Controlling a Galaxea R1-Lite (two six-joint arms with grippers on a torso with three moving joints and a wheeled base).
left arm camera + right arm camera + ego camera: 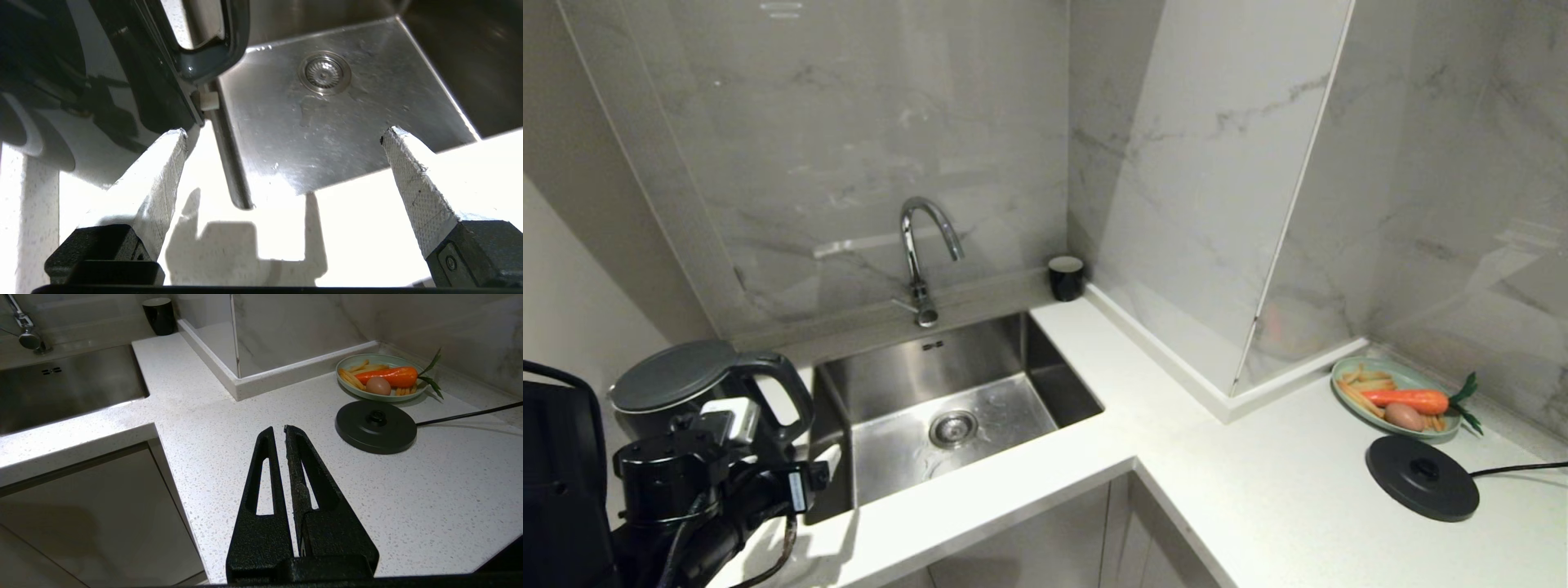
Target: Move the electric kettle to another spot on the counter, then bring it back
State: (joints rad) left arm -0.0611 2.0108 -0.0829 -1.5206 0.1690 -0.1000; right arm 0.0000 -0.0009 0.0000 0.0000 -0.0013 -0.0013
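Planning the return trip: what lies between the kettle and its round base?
In the head view, the electric kettle stands left of the sink; past the sink, bare counter runs to the base disc.

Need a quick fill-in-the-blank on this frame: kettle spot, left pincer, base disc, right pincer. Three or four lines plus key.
1. The electric kettle stands on the counter to the ____ of the sink in the head view.
2. The left pincer is ____, with nothing between its fingers.
3. The black base disc beside the plate of food is ____ of any kettle.
4. The right pincer is ____ above the counter.

Missing words: left; open; empty; shut
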